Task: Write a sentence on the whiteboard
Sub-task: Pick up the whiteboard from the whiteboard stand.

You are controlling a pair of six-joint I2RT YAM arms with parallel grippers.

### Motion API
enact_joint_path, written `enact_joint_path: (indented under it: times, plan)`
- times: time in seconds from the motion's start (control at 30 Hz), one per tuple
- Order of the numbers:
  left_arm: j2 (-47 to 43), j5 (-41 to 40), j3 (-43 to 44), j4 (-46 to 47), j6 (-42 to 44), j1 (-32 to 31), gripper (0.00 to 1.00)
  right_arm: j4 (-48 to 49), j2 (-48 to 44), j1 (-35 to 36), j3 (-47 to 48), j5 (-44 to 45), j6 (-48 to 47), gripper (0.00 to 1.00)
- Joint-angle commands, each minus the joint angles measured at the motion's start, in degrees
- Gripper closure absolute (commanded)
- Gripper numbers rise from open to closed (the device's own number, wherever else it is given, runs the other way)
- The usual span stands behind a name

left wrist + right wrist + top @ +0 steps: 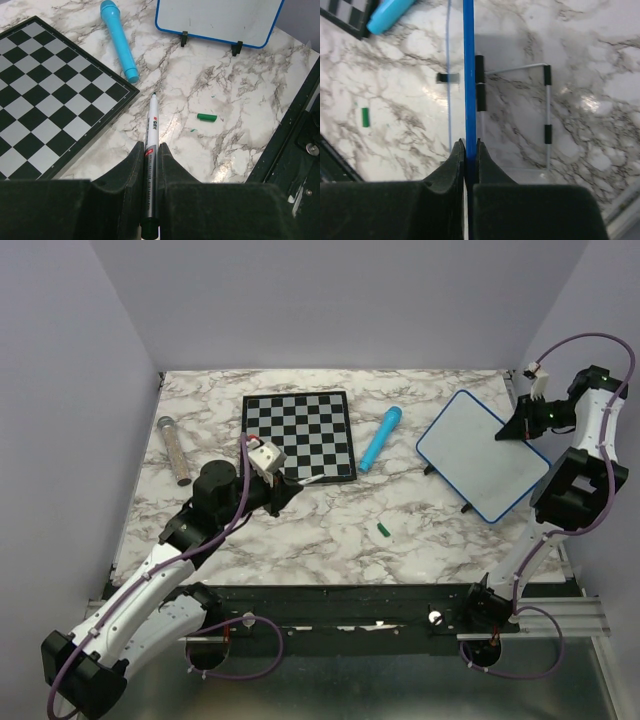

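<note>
The whiteboard (483, 453), white with a blue rim, is held up tilted, its wire stand hanging from it, at the right of the table. No sentence shows on its white face (220, 17). My right gripper (515, 426) is shut on the board's far right edge. In the right wrist view the blue rim (469, 75) runs edge-on between the jaws of that gripper (469, 145). My left gripper (149, 147) is shut on a white marker (151, 125) with its tip bare. It hovers by the chessboard's near right corner, pointing toward the whiteboard (290, 486).
A black-and-white checkered board (298, 436) lies at the back centre. A light blue cylinder (381, 438) lies between it and the whiteboard. A small green cap (383, 530) rests on the marble in front, and a clear tube (174, 448) lies far left.
</note>
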Motion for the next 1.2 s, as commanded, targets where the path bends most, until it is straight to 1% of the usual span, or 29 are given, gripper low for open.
enact_joint_path:
  times: [0.0, 0.07, 0.17, 0.23, 0.27, 0.37, 0.4, 0.43, 0.5, 0.63, 0.73, 0.8, 0.87, 0.93, 1.03, 1.07, 1.13, 1.17]
  plan:
    - [0.29, 1.57, -0.59, 1.62, -0.31, 0.44, 1.00, -1.94, 0.81, 0.11, 0.54, -1.81, -4.18, 0.97]
    - [0.55, 1.40, -0.59, 1.45, -0.31, 0.44, 1.00, -4.22, 0.90, 0.02, 2.21, -4.18, -5.06, 1.00]
    - [0.82, 1.39, -0.68, 1.44, -0.22, 0.44, 1.00, -9.50, 0.90, 0.02, 5.72, -8.66, -7.88, 0.99]
    - [1.00, 1.39, -0.68, 1.44, -0.22, 0.44, 1.00, -10.99, -0.24, 0.02, 5.82, -11.90, -9.46, 1.00]
    - [1.08, 1.48, -0.68, 1.53, -0.22, 0.44, 1.00, -10.65, -1.20, 0.10, 4.08, -12.96, -9.64, 0.99]
    - [1.00, 1.66, -0.86, 1.88, -0.40, 0.44, 1.00, -5.66, -6.38, 0.02, -0.05, -15.96, -7.10, 0.99]
    - [1.00, 1.66, -0.94, 2.06, -0.40, 0.52, 1.00, -4.07, -9.53, 0.02, -3.12, -16.40, -5.18, 0.99]
    - [0.91, 1.83, -1.03, 2.41, -0.40, 0.52, 1.00, -0.66, -10.95, 0.02, -4.71, -17.27, -4.11, 0.99]
    - [0.82, 2.01, -1.21, 2.76, -0.57, 0.52, 1.00, 2.26, -13.85, 0.02, -8.40, -18.07, -1.04, 1.00]
    - [0.30, 2.62, -1.73, 3.90, -0.75, 0.52, 1.00, 9.28, -21.31, 0.02, -12.80, -20.79, 3.10, 0.99]
    - [-0.14, 2.71, -1.91, 4.61, -0.84, 0.61, 1.00, 14.29, -24.40, 0.11, -15.96, -21.41, 6.79, 1.00]
    - [-0.32, 2.89, -1.91, 4.78, -0.75, 0.61, 1.00, 14.58, -26.25, 0.11, -16.59, -21.85, 7.24, 0.99]
    - [-1.11, 3.24, -2.35, 5.40, -0.66, 0.61, 1.00, 12.56, -27.39, 0.45, -16.86, -22.99, 6.19, 0.99]
    - [-2.33, 3.76, -2.87, 6.45, -0.58, 0.61, 1.00, 8.63, -28.10, 1.51, -17.38, -23.00, 3.03, 0.99]
    - [-3.83, 4.38, -3.49, 7.07, -0.22, 0.61, 1.00, 6.67, -31.26, 5.63, -20.98, -21.68, 0.39, 1.00]
    - [-4.62, 4.82, -3.58, 7.07, 0.12, 0.61, 1.00, 6.93, -32.22, 8.51, -22.29, -20.72, 0.38, 1.00]
    - [-5.59, 5.43, -3.93, 8.55, -0.05, 0.61, 1.00, 8.67, -35.30, 11.78, -26.33, -18.61, 1.70, 0.99]
    - [-6.81, 6.39, -4.19, 9.00, -0.66, 0.61, 1.00, 8.95, -36.18, 15.27, -27.31, -17.73, 2.05, 0.99]
